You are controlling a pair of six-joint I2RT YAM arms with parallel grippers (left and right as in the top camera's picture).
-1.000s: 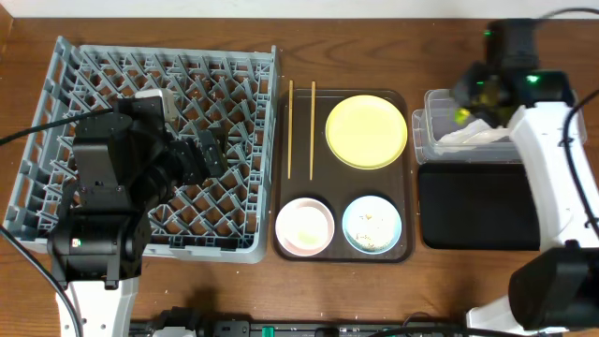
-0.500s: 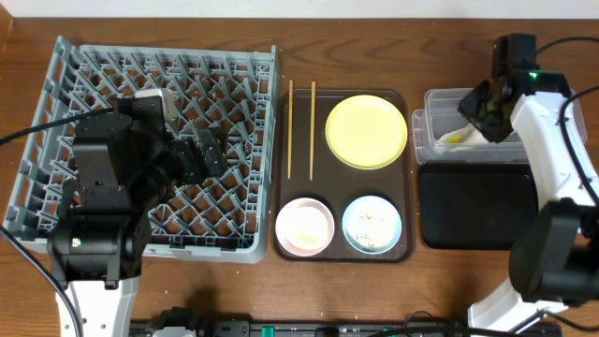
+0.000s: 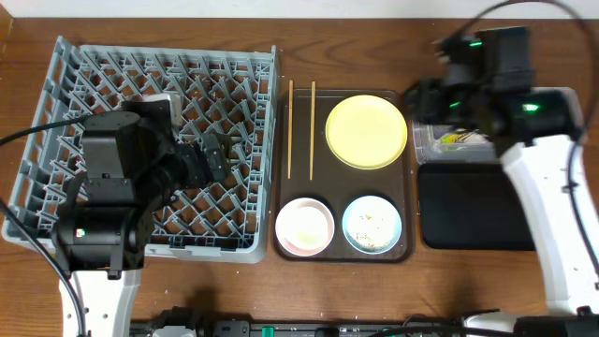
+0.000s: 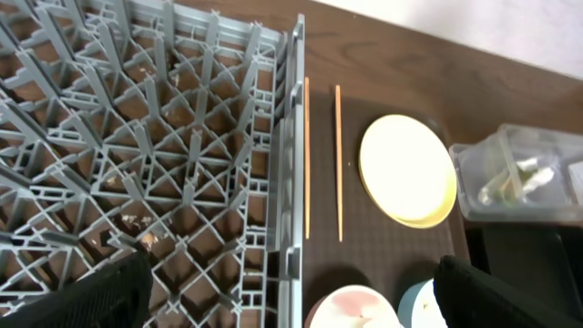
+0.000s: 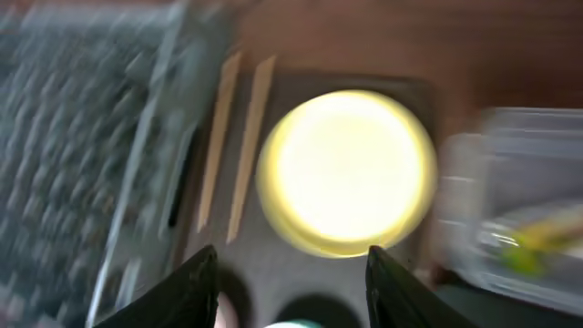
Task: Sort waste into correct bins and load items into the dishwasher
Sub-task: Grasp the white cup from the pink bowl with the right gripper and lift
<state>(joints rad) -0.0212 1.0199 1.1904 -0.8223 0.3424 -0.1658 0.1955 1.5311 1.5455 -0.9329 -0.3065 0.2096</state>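
Hovering by the plate (image 5: pixel 344 169), the right claw (image 5: pixel 291 261) gapes empty.
The left claw (image 4: pixel 291 264) hangs wide open above the rack (image 4: pixel 182 137); a wrapper (image 3: pixel 457 139) lies in the tub (image 3: pixel 421 150).

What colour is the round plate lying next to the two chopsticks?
Plain yellow, with no pattern. The plate shows best in the overhead view.

Brown wood-grain table (image 3: pixel 374 47) w/ even, soft light; pale plain surface (image 4: pixel 492 20) beyond its far edge, top rt.
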